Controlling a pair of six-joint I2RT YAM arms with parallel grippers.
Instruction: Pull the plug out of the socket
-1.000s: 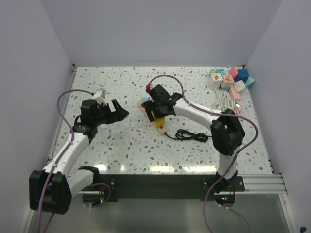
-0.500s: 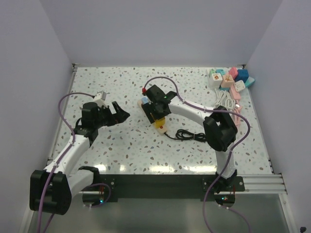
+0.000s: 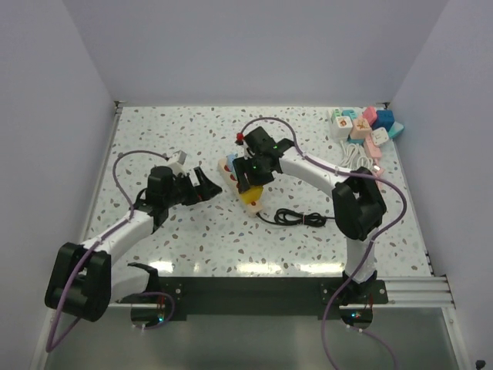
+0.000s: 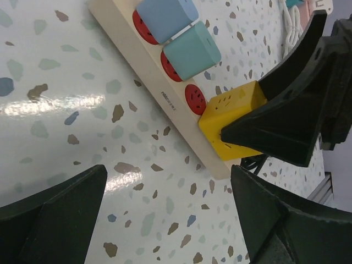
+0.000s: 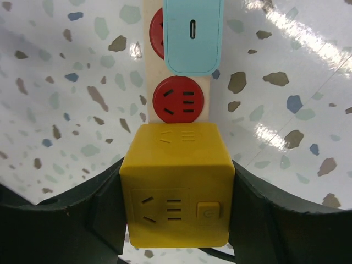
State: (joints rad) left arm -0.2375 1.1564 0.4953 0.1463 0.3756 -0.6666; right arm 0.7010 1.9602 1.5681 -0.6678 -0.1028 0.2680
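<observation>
Speckled terrazzo tabletop [image 3: 192,239], pale walls all round, and we start at the bottom of the overhead view. The left gripper [image 3: 202,187] hovers lower left of centre, jaws spread wide, holding nothing, nose pointed at the strip. To the right of it a black cord [image 3: 296,217] loops on the table.

Now the action: the yellow cube plug [image 5: 176,184] sits in the near end of the cream power strip [image 4: 165,99], centre frame. The right gripper [image 3: 250,179] has a finger pressed against each flank, so by the wrist view it is clamped on the cube.

That cube looks like a rigid, smooth plastic block — light, but probably seated tight on its pins. The flat opposite sides are the place to hold. I'd expect the light strip to lift with it unless something pins it.

Along the strip, one red socket [image 5: 178,103] stands empty, then a teal adapter [image 4: 192,50] and a blue adapter [image 4: 166,16] are plugged in. No bins or trays — just a loose heap of coloured adapters [image 3: 363,127] and white cables [image 3: 354,158], far upper right.
</observation>
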